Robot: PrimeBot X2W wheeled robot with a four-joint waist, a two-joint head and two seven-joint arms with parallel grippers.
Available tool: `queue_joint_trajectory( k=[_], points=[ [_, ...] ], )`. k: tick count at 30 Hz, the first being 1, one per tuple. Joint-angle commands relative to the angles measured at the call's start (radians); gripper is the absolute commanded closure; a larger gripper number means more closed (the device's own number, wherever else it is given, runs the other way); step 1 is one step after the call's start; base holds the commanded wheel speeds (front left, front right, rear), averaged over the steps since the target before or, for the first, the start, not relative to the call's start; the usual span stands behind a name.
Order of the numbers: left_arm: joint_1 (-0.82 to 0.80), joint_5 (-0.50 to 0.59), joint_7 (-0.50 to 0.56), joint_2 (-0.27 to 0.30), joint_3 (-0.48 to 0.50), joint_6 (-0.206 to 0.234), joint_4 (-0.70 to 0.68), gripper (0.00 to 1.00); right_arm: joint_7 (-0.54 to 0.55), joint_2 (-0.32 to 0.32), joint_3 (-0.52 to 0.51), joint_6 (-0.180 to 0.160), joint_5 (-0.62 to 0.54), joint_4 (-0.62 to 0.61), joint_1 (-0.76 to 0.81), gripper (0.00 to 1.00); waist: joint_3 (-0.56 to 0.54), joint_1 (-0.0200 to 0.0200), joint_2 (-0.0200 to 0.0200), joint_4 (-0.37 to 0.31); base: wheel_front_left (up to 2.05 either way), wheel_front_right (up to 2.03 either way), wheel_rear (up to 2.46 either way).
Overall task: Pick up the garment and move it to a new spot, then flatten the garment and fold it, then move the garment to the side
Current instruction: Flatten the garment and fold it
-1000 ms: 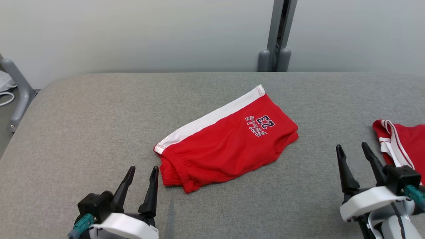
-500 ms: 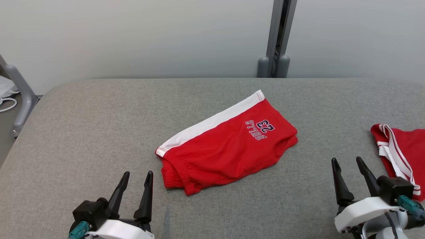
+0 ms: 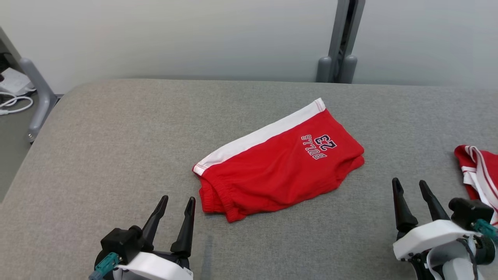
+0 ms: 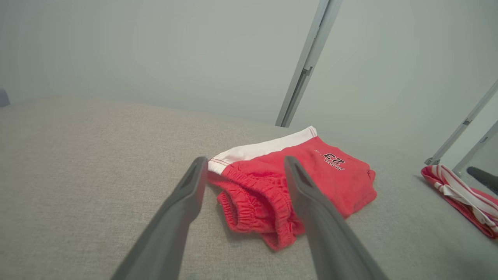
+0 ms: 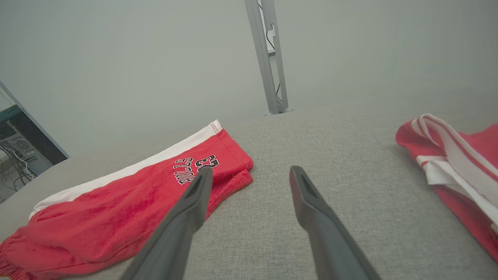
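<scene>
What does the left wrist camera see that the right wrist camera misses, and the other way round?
Left wrist view: a gathered elastic waistband end-on, framed by the open left gripper. Right wrist view: cables and equipment at its left edge, beside the open right gripper. Both: the red shorts, the striped red garment, the grey table.

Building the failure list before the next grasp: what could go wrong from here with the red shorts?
1. The red shorts lie in stacked layers. The open left gripper, nearest their gathered edge, might pinch only the top layer and drag the fold apart.
2. A second red-and-white garment lies just beside the open right gripper. A reach or a move to that side could snag or cover it.
</scene>
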Motion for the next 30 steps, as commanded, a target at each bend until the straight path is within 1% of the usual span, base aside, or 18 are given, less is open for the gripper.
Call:
queue_joint_trajectory(
  k=[1, 4, 7, 10, 12, 17, 19, 21, 25, 30],
  points=[
    [-0.018, -0.009, -0.005, 0.005, -0.002, -0.005, -0.002, 0.0, 0.022, 0.001, 0.0, -0.001, 0.04, 0.01, -0.022, 0.0, 0.016, 0.0, -0.0001, 0.019, 0.0, 0.0, 0.0],
    [-0.03, -0.02, -0.005, 0.004, -0.009, -0.005, -0.013, 0.0, 0.089, 0.002, 0.0, -0.001, 0.126, 0.047, -0.054, 0.0, 0.033, 0.0, -0.0001, 0.043, 0.0, 0.0, 0.0],
    [-0.03, -0.029, -0.005, 0.004, -0.026, -0.005, -0.015, 0.0, 0.164, 0.001, -0.004, -0.001, 0.288, 0.097, -0.094, 0.0, 0.047, 0.0, -0.0001, 0.07, 0.0, 0.0, 0.0],
    [-0.036, -0.04, -0.005, 0.004, -0.042, 0.001, -0.014, 0.0, 0.224, 0.0, -0.007, -0.001, 0.396, 0.153, -0.139, 0.0, 0.064, 0.0, -0.0001, 0.096, 0.0, 0.0, 0.0],
    [-0.041, -0.05, -0.005, 0.004, -0.058, 0.004, -0.012, 0.0, 0.251, 0.001, -0.016, -0.001, 0.442, 0.191, -0.169, 0.0, 0.075, 0.0, -0.0001, 0.114, 0.0, 0.0, 0.0],
    [-0.052, -0.069, -0.005, 0.004, -0.098, 0.012, -0.016, 0.0, 0.286, 0.001, -0.079, -0.001, 0.55, 0.304, -0.256, 0.0, 0.104, 0.0, -0.0001, 0.157, 0.0, 0.0, 0.0],
    [-0.055, -0.074, -0.005, 0.004, -0.106, 0.013, -0.018, 0.0, 0.293, 0.001, -0.092, -0.001, 0.562, 0.328, -0.273, 0.0, 0.109, 0.0, -0.0001, 0.166, 0.0, 0.0, 0.0],
    [-0.061, -0.081, -0.005, 0.004, -0.118, 0.019, -0.019, 0.0, 0.304, 0.002, -0.113, 0.0, 0.563, 0.383, -0.305, 0.0, 0.117, 0.0, -0.0001, 0.181, 0.0, 0.0, 0.0],
    [-0.069, -0.094, -0.005, 0.004, -0.127, 0.046, -0.014, 0.0, 0.29, 0.0, -0.165, 0.0, 0.52, 0.49, -0.365, 0.0, 0.13, 0.0, -0.0001, 0.206, 0.0, 0.0, 0.0],
    [-0.073, -0.103, -0.005, 0.004, -0.135, 0.057, -0.024, 0.0, 0.291, 0.004, -0.207, 0.0, 0.469, 0.607, -0.446, 0.0, 0.142, 0.0, -0.0001, 0.228, 0.0, 0.0, 0.0]
  ],
)
